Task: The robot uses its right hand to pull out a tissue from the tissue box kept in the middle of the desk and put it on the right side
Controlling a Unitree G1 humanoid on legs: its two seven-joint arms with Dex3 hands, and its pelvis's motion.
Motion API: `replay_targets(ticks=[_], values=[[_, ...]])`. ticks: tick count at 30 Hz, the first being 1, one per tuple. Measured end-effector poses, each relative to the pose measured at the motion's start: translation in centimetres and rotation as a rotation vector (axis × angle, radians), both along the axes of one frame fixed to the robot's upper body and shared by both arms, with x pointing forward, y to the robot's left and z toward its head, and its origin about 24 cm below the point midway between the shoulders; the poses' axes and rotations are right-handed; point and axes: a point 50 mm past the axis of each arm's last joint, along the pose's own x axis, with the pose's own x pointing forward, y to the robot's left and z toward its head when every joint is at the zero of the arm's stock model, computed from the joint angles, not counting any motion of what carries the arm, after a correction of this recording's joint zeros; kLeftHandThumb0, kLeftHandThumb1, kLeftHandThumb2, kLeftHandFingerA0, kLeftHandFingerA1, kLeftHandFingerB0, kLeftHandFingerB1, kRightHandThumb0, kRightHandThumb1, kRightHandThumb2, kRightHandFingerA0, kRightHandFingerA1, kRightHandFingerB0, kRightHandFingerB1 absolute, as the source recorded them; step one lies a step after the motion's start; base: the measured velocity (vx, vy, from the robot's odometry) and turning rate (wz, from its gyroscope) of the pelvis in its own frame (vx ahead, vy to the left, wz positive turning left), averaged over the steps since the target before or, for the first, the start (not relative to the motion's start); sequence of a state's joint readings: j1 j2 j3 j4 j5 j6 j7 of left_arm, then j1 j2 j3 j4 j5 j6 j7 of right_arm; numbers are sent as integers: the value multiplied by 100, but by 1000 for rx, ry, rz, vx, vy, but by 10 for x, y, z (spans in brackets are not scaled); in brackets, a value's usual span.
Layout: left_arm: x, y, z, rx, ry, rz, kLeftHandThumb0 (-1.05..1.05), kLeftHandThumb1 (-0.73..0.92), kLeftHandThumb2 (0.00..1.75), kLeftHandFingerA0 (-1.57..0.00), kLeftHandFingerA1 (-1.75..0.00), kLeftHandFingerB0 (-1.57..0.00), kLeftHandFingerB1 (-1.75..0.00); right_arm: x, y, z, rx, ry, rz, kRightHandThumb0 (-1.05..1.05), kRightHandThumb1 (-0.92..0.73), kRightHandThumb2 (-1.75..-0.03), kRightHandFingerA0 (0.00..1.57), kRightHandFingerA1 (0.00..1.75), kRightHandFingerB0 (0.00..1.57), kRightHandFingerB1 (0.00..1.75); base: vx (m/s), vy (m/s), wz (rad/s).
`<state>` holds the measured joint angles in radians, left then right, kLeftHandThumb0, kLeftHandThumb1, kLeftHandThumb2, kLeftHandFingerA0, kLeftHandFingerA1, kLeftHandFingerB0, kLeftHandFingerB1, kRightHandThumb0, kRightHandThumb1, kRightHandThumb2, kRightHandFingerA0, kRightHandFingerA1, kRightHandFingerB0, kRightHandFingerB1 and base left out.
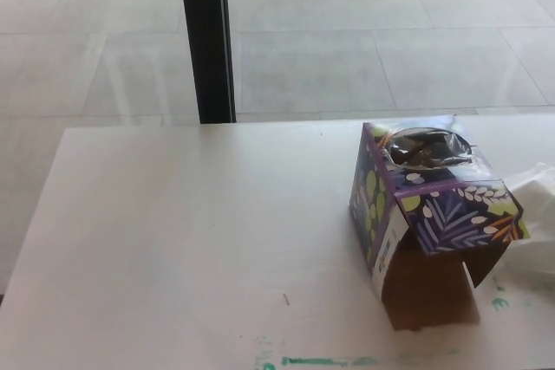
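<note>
On the white tabletop [173, 240], toward its right side, stands the tissue box [425, 231], a cube printed in purple and dark blue with green, white and orange leaf shapes. Its top has an oval opening with a clear film rim, dark inside; no tissue stands up out of it. The front panel of the box hangs open as a flap, baring plain brown cardboard below, and a white label strip runs down the left front edge, its print too small to read. Just beside the box, at the right edge of the picture, lies a crumpled white tissue [536, 205] on the tabletop, partly cut off by the frame. Green marks, possibly smeared lettering, show on the tabletop along the bottom edge and near the box's lower right corner; none can be read. Beyond the tabletop is a pale tiled floor [347, 49] with a black upright post [205, 36] rising from it. Neither robot hand shows, so whether their fingers are apart or together cannot be told
</note>
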<state>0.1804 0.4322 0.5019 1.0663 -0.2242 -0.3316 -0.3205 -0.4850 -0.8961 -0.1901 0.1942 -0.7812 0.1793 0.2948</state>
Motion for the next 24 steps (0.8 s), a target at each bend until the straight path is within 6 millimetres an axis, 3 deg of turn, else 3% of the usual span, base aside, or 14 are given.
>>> replay_targets(ticks=[2, 3, 5, 7, 12, 13, 15, 17, 18, 20, 21, 22, 23, 24], values=[[0, 0, 0, 0, 0, 0, -105, 92, 88, -68, -55, -48, -56, -10, -8, -5, 20, -21, -21, -77, -78, -63, 45, 144, 17, 109, 0, 0, 0], [0, 0, 0, 0, -1, 0, -105, 92, 89, -70, -55, -50, -56, -15, -11, -9, 36, -34, -30, -77, -78, -64, 59, 146, 25, 115, 0, 0, 0], [2, 0, 0, 0, -4, -2, -105, 92, 89, -70, -55, -50, -56, -25, -20, -27, 82, -41, -57, -77, -78, -64, 59, 146, 25, 115, 0, 0, 0], [3, 0, 0, 0, -7, -4, -105, 92, 91, -68, -54, -47, -57, -33, -27, -48, 131, -31, -83, -66, -71, -64, 74, 149, 35, 99, 0, 0, 0], [4, -1, 0, 0, -6, -6, -105, 92, 90, -68, -55, -47, -56, -57, -38, -103, 263, 0, -139, -59, -66, -65, 82, 153, 37, 105, 0, 0, 0], [4, -1, 0, 0, -7, -6, -105, 92, 90, -67, -55, -46, -57, -61, -39, -114, 289, 7, -151, -59, -64, -68, 80, 152, 34, 114, 0, 0, 0], [4, -1, 0, 0, -7, -6, -105, 92, 90, -68, -56, -46, -57, -72, -41, -133, 339, 17, -178, -59, -62, -75, 87, 148, 32, 115, 0, 0, 0], [4, -1, 0, 1, -7, -7, -105, 92, 90, -67, -58, -46, -59, -84, -43, -156, 398, 28, -216, -58, -57, -79, 86, 152, 32, 125, 0, 0, 0], [4, -1, 0, 1, -7, -7, -105, 92, 92, -66, -58, -44, -60, -90, -43, -166, 427, 27, -235, -55, -55, -79, 71, 154, 31, 122, 0, 0, 0], [4, -1, 0, 1, -7, -7, -105, 92, 92, -65, -57, -43, -59, -105, -44, -185, 502, 8, -284, -57, -52, -79, 118, 163, 39, 127, 0, 0, 0], [4, -1, 0, 1, -6, -8, -105, 92, 92, -64, -56, -42, -59, -109, -43, -191, 524, 2, -299, -59, -54, -78, 117, 161, 39, 125, 0, 0, 0], [4, -1, 0, 1, -5, -9, -105, 92, 90, -64, -57, -42, -59, -118, -43, -202, 567, -10, -329, -60, -54, -76, 127, 159, 43, 124, 0, 0, 0], [4, -1, 0, 1, -5, -9, -105, 92, 92, -65, -56, -43, -58, -123, -42, -209, 596, -19, -350, -56, -53, -74, 125, 157, 44, 118, 0, 0, 0], [4, -1, 0, 0, -4, -9, -90, 82, 121, -62, -63, -43, -54, -128, -41, -214, 621, -30, -369, -55, -50, -76, 119, 162, 47, 117, 0, 0, 0]])
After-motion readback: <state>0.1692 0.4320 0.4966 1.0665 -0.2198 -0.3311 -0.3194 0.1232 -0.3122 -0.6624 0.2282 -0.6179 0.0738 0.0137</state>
